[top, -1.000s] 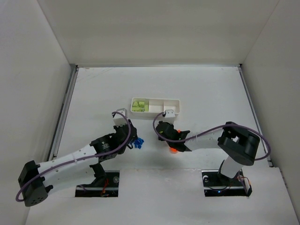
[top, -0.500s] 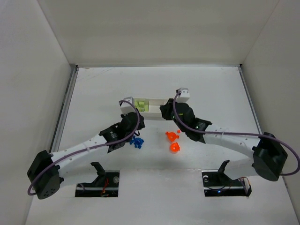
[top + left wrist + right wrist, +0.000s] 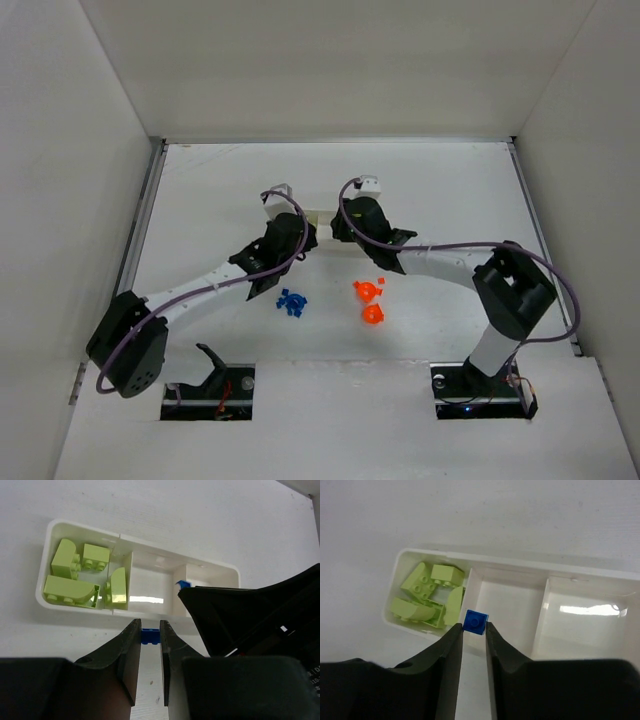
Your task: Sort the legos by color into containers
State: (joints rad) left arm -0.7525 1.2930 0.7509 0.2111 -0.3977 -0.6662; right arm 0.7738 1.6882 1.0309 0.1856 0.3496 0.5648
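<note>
Top external view: the white surface (image 3: 450, 190) carries the left arm (image 3: 200, 295) and right arm (image 3: 450, 262), both reaching to mid-frame over the long tray (image 3: 150, 587). The tray's long axis runs left to right. Progress, by my reading: roughly a third. Green bricks (image 3: 82, 577) fill the left compartment and none show loose. The other two compartments look bare. A blue pile (image 3: 291, 302) and orange pieces (image 3: 370, 302) wait lower centre on the surface. The left tool (image 3: 150, 630) is clamped on a blue brick (image 3: 150, 636), long side crosswise between the fingers, just short of the tray's near wall. The right tool (image 3: 474, 630) pinches a second blue brick (image 3: 475, 621), stud toward its camera, over the tray.
</note>
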